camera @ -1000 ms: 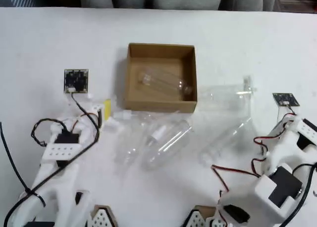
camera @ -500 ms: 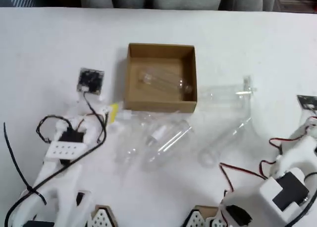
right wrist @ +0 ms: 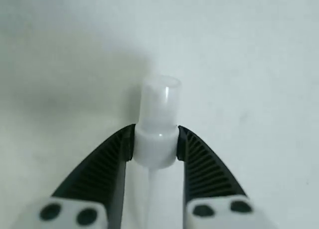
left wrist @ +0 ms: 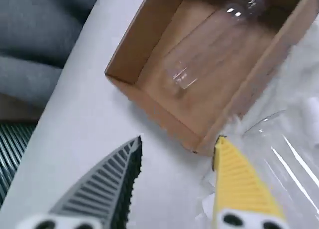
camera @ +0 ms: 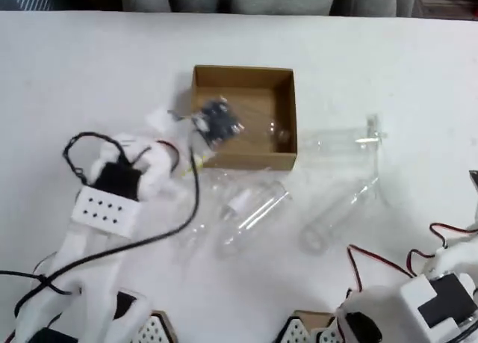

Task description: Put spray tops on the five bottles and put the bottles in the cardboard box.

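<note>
The left arm (camera: 104, 208) stands left of the cardboard box (camera: 254, 161), leaning in so that its wrist hangs over the box's left wall. The left gripper (left wrist: 178, 141) is spread wide and holds nothing. Its grey finger (left wrist: 119, 179) lies outside the box's left wall, over the white table (camera: 89, 59), and its yellow finger (left wrist: 239, 184) is just off the box's front wall. The box's front-left corner sits between the two tips. Inside the box a clear bottle (left wrist: 209, 44) lies on its side on the floor, apart from both fingers. Just in front of the box a second bottle (camera: 258, 212) lies slanted on the table with a small white piece (camera: 239, 202) at it; I cannot tell whether that piece is fitted. Off the box's front-right corner a third bottle (camera: 340, 208) also lies slanted, and a fourth bottle (camera: 336, 143) lies just beside the box's right wall. The right arm (camera: 418, 309) is well to the right of the box, at the table's near edge. The right gripper (right wrist: 155, 136) is pinched on a white spray top (right wrist: 159, 102). Its black fingers press the collar from both sides, the cap end pokes past the tips, and the thin stem runs back between them, over bare table. How far this lies from the box cannot be told.
</note>
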